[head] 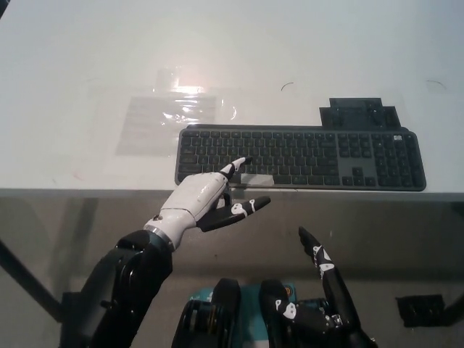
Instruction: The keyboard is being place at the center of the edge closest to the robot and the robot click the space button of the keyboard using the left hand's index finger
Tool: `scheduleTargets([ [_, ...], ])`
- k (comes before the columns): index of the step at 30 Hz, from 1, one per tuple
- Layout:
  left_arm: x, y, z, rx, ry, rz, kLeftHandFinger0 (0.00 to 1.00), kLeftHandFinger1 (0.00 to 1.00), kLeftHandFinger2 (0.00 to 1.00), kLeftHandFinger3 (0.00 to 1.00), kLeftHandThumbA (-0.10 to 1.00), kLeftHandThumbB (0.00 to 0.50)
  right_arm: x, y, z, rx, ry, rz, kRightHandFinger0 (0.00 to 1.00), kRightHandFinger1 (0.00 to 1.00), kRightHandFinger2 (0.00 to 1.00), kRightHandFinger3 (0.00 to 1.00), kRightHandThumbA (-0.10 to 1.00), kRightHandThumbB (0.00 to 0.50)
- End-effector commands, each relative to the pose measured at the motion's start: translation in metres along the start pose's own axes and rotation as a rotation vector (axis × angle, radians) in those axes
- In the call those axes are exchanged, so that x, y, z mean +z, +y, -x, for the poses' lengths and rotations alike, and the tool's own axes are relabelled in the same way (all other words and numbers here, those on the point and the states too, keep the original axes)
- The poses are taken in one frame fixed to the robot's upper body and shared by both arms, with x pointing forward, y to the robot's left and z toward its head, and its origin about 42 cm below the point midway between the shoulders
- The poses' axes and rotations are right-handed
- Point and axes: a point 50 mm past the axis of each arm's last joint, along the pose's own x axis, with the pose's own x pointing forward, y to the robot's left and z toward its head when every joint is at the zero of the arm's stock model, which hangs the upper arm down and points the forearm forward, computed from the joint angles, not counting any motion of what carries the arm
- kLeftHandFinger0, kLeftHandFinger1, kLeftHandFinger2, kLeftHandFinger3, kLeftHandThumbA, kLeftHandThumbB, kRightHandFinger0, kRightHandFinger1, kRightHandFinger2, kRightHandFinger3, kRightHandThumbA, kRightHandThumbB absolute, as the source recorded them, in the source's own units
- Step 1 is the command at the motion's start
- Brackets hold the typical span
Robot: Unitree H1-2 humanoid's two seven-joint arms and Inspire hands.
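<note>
Head view: nearest of all, below the near edge of the bench (87, 72), the black right hand (324, 270) is seen resting right of the middle, well short of the bench top. It is released, not clenched.

Further up and to the left, the white left hand (197, 201) is held across the near edge of the bench. Nothing is grasped by it. Its index finger (236, 168) is stretched out toward the far right, while the remaining ones are tucked under the palm and the thumb is set out to the right.

The keyboard (319, 154) is laid flat just beside the near edge, its long axis parallel to that edge, and it is placed somewhat right of the edge's middle. The fingertip is shown over the keyboard's near left part. The space bar (255, 179) is found in the nearest row, just right of the tip and slightly nearer the robot. Contact between tip and keys cannot be made out. The coming press is judged to turn on a short shift rightward and back, then down. The left hand is by far the nearer to that key.

Behind the keyboard's far right edge a dark flat stand (357, 114) is set. Toward the far left a clear plastic sheet (174, 112) is spread.
</note>
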Motion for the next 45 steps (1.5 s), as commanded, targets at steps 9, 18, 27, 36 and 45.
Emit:
scheduleTargets([
  [9, -0.002, 0.004, -0.019, 0.033, 0.018, -0.011, 0.00, 0.15, 0.26, 1.00, 1.00, 0.385, 0.016, -0.003, -0.013, -0.020, -0.102, -0.007, 1.00, 1.00, 1.00, 1.00, 1.00, 0.349],
  [18, -0.018, -0.044, -0.010, -0.061, 0.081, -0.007, 0.00, 0.16, 0.22, 1.00, 1.00, 0.344, 0.016, -0.004, -0.014, -0.022, -0.104, -0.003, 1.00, 1.00, 1.00, 1.00, 1.00, 0.358],
  [27, -0.026, -0.100, 0.003, -0.168, 0.118, 0.009, 0.00, 0.09, 0.08, 1.00, 1.00, 0.368, 0.017, -0.006, -0.017, -0.031, -0.108, 0.006, 1.00, 1.00, 1.00, 1.00, 1.00, 0.380],
  [36, -0.036, -0.152, 0.028, -0.261, 0.142, -0.015, 0.09, 0.07, 0.12, 1.00, 1.00, 0.355, 0.018, -0.009, -0.022, -0.035, -0.113, 0.004, 1.00, 1.00, 1.00, 1.00, 1.00, 0.371],
  [45, -0.034, -0.162, 0.035, -0.274, 0.119, -0.038, 0.02, 0.03, 0.11, 1.00, 1.00, 0.335, 0.017, -0.009, -0.022, -0.035, -0.108, -0.001, 1.00, 1.00, 1.00, 1.00, 1.00, 0.387],
])
